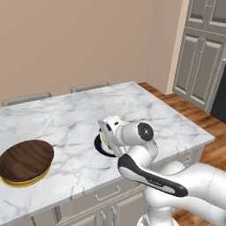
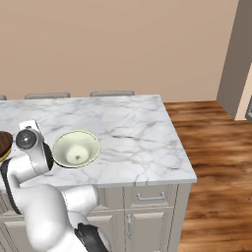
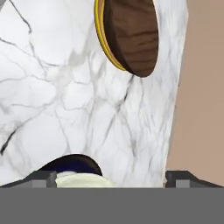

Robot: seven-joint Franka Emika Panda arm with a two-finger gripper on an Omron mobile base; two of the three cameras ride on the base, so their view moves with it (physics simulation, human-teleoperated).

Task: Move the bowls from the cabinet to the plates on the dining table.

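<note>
The dark brown wood-grain bowl rests on the yellow plate at the left of the dining table. The hand view has this bowl and its yellow plate at the top. The pale green-cream bowl sits near the table's front edge on the white plate with a dark rim. My gripper is open just above and beside that bowl, its fingertips wide apart and holding nothing. My hand hides most of the bowl in the left base view.
Two grey chair backs stand behind the table. Tall grey-beige cabinet doors are shut at the far right, across a wooden floor. Drawer fronts run under the table's front edge. Marble stretches bare beyond the bowls.
</note>
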